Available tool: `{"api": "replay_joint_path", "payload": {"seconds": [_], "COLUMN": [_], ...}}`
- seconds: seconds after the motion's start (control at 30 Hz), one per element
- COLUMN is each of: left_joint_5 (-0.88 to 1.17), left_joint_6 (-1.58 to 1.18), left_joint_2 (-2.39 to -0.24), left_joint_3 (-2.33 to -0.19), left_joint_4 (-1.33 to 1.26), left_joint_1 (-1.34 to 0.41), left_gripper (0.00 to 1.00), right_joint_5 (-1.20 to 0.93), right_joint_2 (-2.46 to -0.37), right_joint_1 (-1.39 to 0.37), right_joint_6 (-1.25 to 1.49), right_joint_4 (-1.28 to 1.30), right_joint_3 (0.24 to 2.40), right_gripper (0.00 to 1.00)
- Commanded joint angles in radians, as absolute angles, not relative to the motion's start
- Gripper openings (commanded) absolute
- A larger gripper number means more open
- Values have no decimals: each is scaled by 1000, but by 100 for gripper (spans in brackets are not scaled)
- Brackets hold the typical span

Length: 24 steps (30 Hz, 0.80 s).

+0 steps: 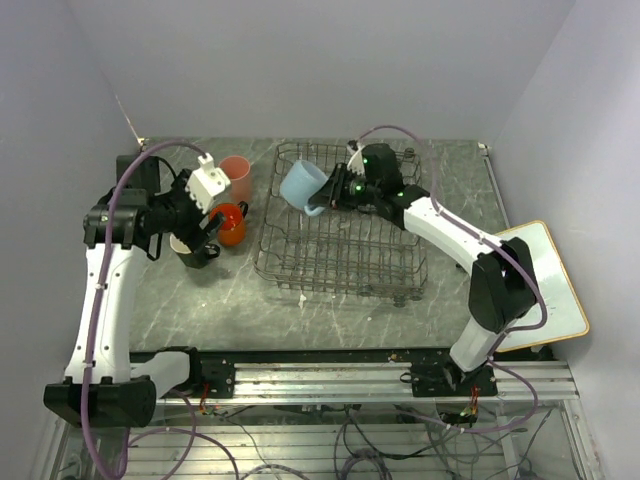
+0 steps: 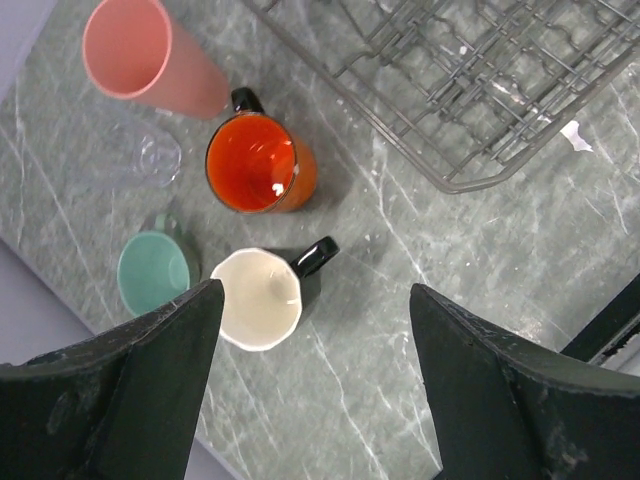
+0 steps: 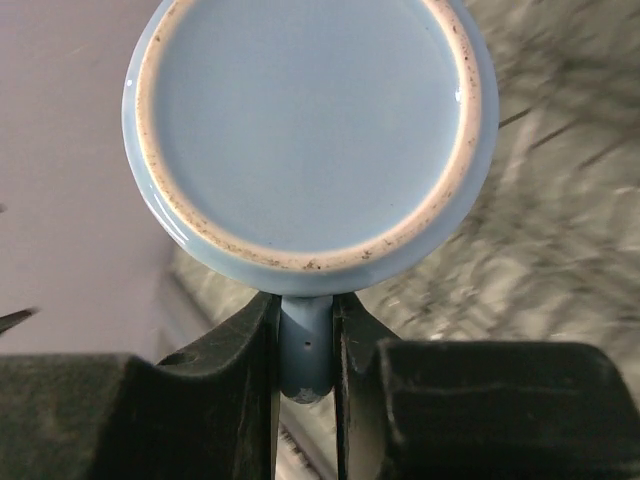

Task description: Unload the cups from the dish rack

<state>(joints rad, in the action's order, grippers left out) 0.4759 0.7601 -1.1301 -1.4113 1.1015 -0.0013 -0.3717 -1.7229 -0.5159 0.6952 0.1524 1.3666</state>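
Note:
My right gripper [image 1: 335, 196] is shut on the handle of the large light-blue mug [image 1: 302, 187] and holds it tilted above the left end of the grey wire dish rack [image 1: 340, 250]. In the right wrist view the mug's base [image 3: 310, 130] fills the frame, with the handle pinched between the gripper [image 3: 305, 345] fingers. My left gripper [image 2: 315, 330] is open and empty over the table, left of the rack [image 2: 470, 80]. Below it stand the pink tumbler [image 2: 150, 60], orange mug [image 2: 258, 165], mint-green cup [image 2: 155, 270] and black mug [image 2: 265, 295]. The small beige cup is out of view.
A white board with an orange rim [image 1: 545, 285] lies at the right table edge. A clear glass object [image 2: 140, 155] lies between the tumbler and the mint cup. The left gripper [image 1: 205, 235] hangs over the cup cluster: tumbler [image 1: 236, 175], orange mug [image 1: 230, 222].

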Motion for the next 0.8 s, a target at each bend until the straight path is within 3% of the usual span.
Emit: {"api": "replay_joint_path", "payload": {"seconds": [0.0,0.33,0.77], "left_joint_5": [538,659,726], "left_joint_6": [834,986,937], "left_joint_2": [-1062,-846,-690], "left_joint_3": [-1324,-1137,-1048], "left_joint_4": [950,704,450], "left_joint_1": [-59,-72,-72], "left_gripper": [86,86,77], "right_joint_5": [-590,-735,-714], "right_joint_2": [-1610,-1561,-1579], "right_joint_1": [-562,-655,-805], "right_joint_6": [952,1405,1536], "right_joint_4": [-149,-649,-802], "right_joint_3": [1326,1130,1144], "right_gripper": [0,0,0]}}
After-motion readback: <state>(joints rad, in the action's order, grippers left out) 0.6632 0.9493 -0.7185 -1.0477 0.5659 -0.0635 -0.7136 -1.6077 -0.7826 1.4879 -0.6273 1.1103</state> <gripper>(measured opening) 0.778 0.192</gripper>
